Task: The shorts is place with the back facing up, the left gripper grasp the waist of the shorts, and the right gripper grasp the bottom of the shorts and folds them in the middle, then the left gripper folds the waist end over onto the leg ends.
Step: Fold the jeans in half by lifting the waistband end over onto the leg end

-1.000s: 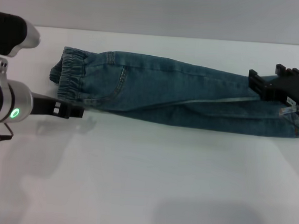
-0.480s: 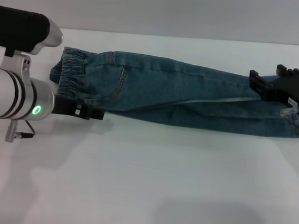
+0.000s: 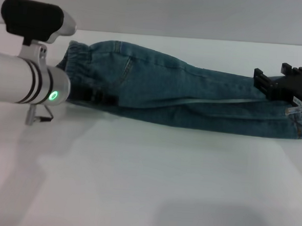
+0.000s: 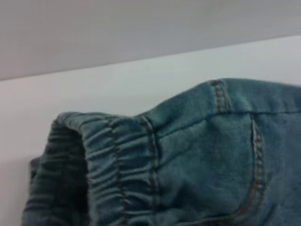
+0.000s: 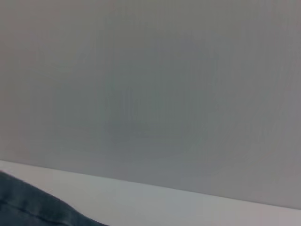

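A: Where are the jeans (image 3: pixel 182 97) found?

B: They are laid along the far edge of the table (image 3: pixel 146 184), already doubled lengthwise, with the long axis running from the table's left side to its right. The waist (image 3: pixel 78 52) is seen near the far left corner, the leg ends (image 3: pixel 289 121) at the right edge.

A: How is the left gripper (image 3: pixel 98 96) placed?

B: It is set against the near edge of the waist end, at the cloth's lower border. Whether denim is pinched between its fingers cannot be told; they are mostly hidden by the arm and the cloth. In the left wrist view the gathered band (image 4: pixel 103 160) is seen close up and raised off the table.

A: And the right gripper (image 3: pixel 288 90)?

B: It is held over the leg ends at the far right. It is partly open.

A: On what is the coming fold judged to turn?

B: On a line across that long axis. The leg ends lie well to the right of the left gripper, so the waist would have to be carried rightward along the jeans' length. The left arm is the nearer one to the waist.
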